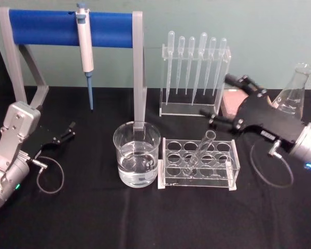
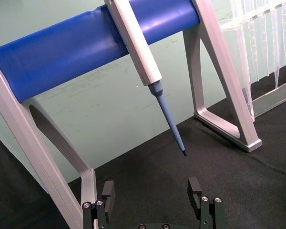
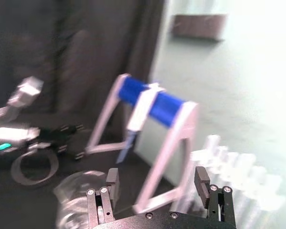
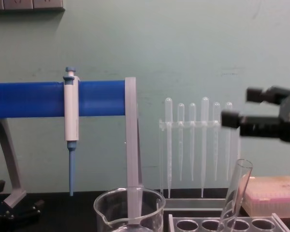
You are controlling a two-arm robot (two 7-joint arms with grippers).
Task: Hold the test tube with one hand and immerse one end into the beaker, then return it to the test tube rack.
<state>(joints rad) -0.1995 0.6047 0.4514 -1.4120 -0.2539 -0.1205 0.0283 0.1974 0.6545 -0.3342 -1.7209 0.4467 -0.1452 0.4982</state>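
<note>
The test tube (image 1: 200, 149) leans in the clear rack (image 1: 228, 179) to the right of the beaker (image 1: 136, 155), which holds water. In the chest view the test tube (image 4: 236, 195) rises from the rack beside the beaker (image 4: 129, 209). My right gripper (image 1: 218, 98) hovers open and empty above and behind the rack, apart from the tube. It also appears at the right in the chest view (image 4: 240, 106) and in its own wrist view (image 3: 157, 179). My left gripper (image 1: 66, 133) hovers open at the table's left, shown open in its wrist view (image 2: 151, 188).
A white-and-blue pipettor (image 1: 85, 49) hangs on a stand with a blue bar (image 1: 46, 28) at the back left. A stand of plastic pipettes (image 1: 194, 78) is behind the rack. A pink box (image 1: 231, 104) and a glass flask (image 1: 293, 93) sit at the right.
</note>
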